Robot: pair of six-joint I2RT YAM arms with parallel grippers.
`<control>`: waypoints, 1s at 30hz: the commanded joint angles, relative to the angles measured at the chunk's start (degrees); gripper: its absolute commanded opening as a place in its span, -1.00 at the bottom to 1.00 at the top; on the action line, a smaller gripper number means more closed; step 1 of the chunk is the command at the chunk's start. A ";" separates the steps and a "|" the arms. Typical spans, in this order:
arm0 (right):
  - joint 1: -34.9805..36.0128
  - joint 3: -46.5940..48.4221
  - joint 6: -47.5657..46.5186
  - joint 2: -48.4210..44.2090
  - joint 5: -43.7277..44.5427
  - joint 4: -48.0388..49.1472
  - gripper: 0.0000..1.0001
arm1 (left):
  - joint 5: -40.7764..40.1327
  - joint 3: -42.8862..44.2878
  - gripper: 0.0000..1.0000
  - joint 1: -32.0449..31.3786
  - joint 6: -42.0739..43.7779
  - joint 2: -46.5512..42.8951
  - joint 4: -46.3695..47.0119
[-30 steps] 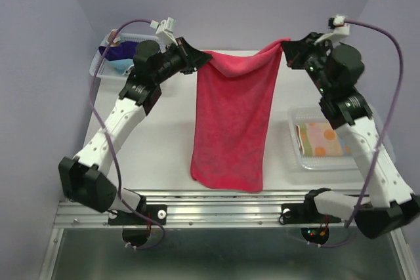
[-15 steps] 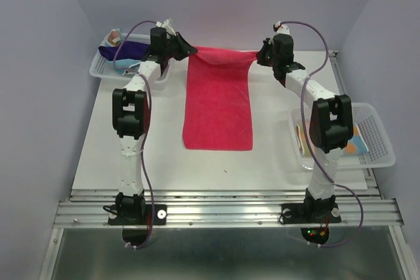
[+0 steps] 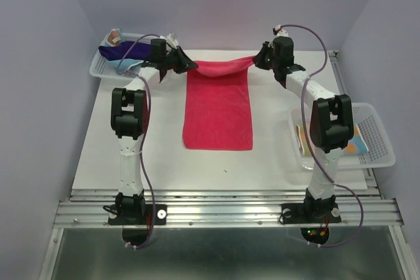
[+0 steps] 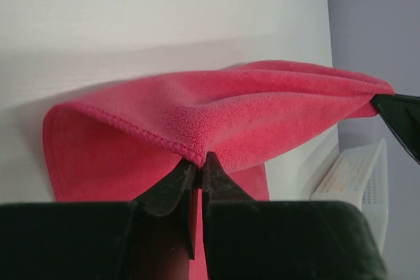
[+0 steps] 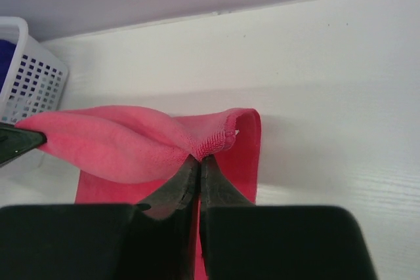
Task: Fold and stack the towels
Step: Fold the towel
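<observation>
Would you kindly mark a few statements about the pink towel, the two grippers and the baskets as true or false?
1. The left gripper and right gripper each pinch a far corner of the pink towel. True.
2. The pink towel hangs wholly clear of the table. False: most of it lies flat on the table, and only its far edge is lifted.
3. The navy-purple towel sits in the far-left basket. True.
4. The orange patterned towel lies on the bare table. False: it lies in the right basket.
</observation>
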 commanded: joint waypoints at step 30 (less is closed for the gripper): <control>5.77 -51.92 14.54 -43.10 -12.03 -0.28 -0.99 | -2.23 -52.51 -1.00 -3.70 2.02 -47.03 -8.45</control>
